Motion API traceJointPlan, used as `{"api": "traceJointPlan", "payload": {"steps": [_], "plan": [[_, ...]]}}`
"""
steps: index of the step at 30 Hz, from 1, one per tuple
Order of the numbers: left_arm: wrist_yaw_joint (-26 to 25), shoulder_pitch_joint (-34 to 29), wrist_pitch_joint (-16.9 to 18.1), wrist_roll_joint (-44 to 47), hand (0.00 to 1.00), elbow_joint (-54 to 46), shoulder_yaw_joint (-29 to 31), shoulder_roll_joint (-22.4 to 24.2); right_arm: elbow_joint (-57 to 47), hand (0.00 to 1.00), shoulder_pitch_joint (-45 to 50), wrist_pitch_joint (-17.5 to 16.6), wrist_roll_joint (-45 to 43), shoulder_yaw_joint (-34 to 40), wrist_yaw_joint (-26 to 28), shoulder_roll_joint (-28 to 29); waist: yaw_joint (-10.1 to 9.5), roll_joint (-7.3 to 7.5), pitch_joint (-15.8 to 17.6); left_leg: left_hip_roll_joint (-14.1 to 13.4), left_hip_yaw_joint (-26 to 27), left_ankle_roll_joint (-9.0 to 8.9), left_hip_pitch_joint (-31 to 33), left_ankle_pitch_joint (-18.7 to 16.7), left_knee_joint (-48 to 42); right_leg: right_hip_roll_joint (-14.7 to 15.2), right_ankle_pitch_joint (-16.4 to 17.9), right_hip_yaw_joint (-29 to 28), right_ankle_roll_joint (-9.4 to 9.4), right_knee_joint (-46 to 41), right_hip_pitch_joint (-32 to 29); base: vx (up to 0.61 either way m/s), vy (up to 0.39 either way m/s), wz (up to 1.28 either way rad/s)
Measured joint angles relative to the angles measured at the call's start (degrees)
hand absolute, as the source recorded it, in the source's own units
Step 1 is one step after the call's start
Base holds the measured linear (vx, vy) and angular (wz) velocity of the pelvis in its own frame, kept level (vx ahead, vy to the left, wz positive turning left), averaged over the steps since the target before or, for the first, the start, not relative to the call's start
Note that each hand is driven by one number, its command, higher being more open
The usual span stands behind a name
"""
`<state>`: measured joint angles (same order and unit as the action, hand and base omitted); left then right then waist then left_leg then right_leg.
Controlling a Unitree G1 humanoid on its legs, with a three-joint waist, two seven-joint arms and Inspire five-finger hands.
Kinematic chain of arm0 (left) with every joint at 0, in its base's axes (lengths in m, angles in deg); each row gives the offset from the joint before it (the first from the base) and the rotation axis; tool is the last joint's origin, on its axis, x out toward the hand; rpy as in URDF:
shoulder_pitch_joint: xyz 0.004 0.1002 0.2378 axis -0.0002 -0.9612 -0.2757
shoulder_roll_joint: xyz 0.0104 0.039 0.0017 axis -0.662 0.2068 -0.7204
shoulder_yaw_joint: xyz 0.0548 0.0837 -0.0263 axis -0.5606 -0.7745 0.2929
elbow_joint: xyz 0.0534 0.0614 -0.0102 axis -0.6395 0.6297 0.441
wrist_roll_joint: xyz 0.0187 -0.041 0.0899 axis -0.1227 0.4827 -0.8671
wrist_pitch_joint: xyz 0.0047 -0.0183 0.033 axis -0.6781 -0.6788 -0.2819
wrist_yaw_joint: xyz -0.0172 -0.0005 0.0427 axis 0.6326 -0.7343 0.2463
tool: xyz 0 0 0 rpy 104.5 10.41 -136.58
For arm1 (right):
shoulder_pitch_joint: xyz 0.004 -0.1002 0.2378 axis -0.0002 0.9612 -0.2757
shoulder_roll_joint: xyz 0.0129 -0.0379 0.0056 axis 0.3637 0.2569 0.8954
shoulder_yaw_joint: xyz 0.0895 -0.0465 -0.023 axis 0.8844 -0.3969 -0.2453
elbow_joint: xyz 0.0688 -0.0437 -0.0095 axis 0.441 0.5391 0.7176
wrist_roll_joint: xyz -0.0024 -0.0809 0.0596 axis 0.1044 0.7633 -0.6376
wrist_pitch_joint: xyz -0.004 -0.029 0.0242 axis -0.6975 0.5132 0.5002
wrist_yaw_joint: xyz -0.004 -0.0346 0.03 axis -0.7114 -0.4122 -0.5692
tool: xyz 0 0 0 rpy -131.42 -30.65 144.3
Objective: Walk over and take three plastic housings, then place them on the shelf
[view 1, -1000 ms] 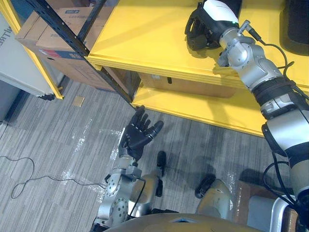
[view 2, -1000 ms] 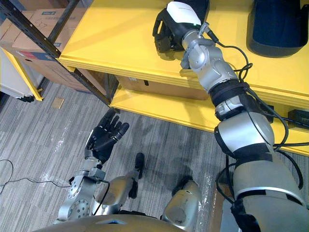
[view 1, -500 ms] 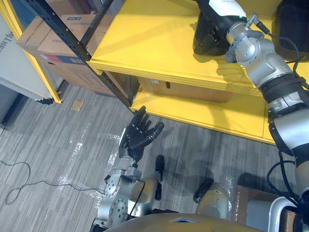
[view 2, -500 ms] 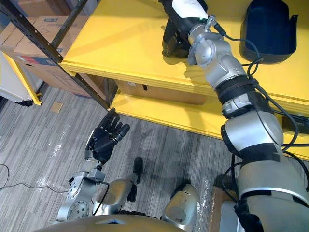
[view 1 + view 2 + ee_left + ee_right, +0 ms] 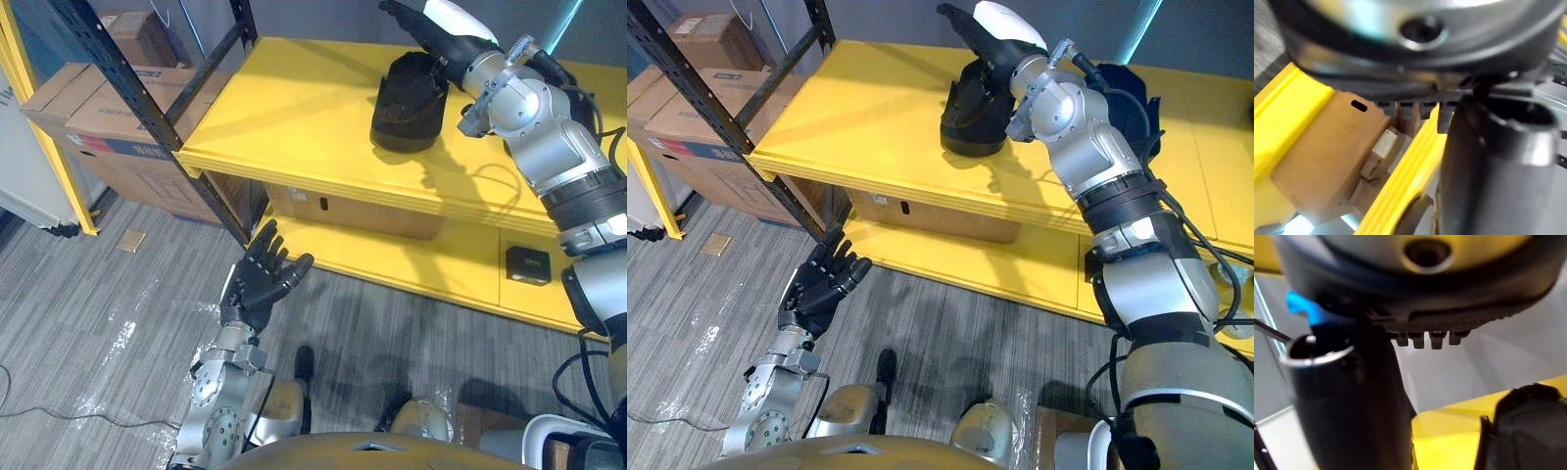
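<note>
housing (image 5: 407, 90) released on shelf (image 5: 294, 98), right hand (image 5: 436, 24) lifted

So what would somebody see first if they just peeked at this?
Probably the big bright yellow shelf, with a black plastic housing standing on it and the robot's right hand stretched out open just over its top. Next comes the left hand, open with fingers spread, low down above the grey floor.
</note>
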<state>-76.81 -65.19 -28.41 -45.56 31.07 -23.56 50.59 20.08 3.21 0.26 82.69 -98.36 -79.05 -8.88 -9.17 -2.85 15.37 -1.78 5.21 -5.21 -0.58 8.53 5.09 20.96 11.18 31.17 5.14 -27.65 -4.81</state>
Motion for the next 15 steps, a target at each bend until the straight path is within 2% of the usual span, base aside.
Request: {"api": "traceJointPlan", "payload": {"steps": [3, 9, 11, 15], "plan": [[0.65, -0.03, 0.01, -0.02, 1.0, -0.61, 1.37, -0.08, -3.43, 1.0, 1.16, -1.61, -0.36, 1.92, -3.29, 0.01, -0.1, 0.21, -1.05, -0.8, 0.45, 0.03, -0.01, 0.0, -0.02, -1.53, -1.48, 0.14, -0.13, 2.66, 0.85, 0.01, 0.012, -0.08], [0.47, -1.1, 0.68, -0.03, 1.0, -6.49, 6.09, -0.39, -12.52, 1.0, 10.03, -5.49, -0.3, 12.72, -13.73, -1.91, 0.46, 0.72, -3.98, -1.83, 2.16, 1.02, 0.08, -0.26, -0.18, -4.56, -5.83, -0.43, 0.25, 10.12, 2.85, 0.02, 0.021, -0.13], [0.27, -1.09, 0.87, -0.02, 1.0, -7.25, 7.57, -0.7, -14.6, 1.0, 12.87, -6.02, -0.35, 16.06, -15.62, -2.25, 0.76, 0.83, -4.72, -1.94, 2.8, 1.29, 0.01, -0.45, -0.19, -5.17, -6.98, -1.0, 0.29, 11.88, 3.17, 0.02, 0.034, -0.19], [-1.48, -1.46, 1.15, 0.0, 1.0, -9.73, 11.52, -0.8, -22.93, 1.0, 27.25, -6.66, -4.2, 28.96, -18.04, -0.44, 1.89, 1.33, -6.2, -1.94, 5.79, 1.85, -0.79, -1.3, -0.19, -6.32, -9.68, -3.56, 0.67, 15.84, 4.04, 0.01, 0.031, -0.33]]}}
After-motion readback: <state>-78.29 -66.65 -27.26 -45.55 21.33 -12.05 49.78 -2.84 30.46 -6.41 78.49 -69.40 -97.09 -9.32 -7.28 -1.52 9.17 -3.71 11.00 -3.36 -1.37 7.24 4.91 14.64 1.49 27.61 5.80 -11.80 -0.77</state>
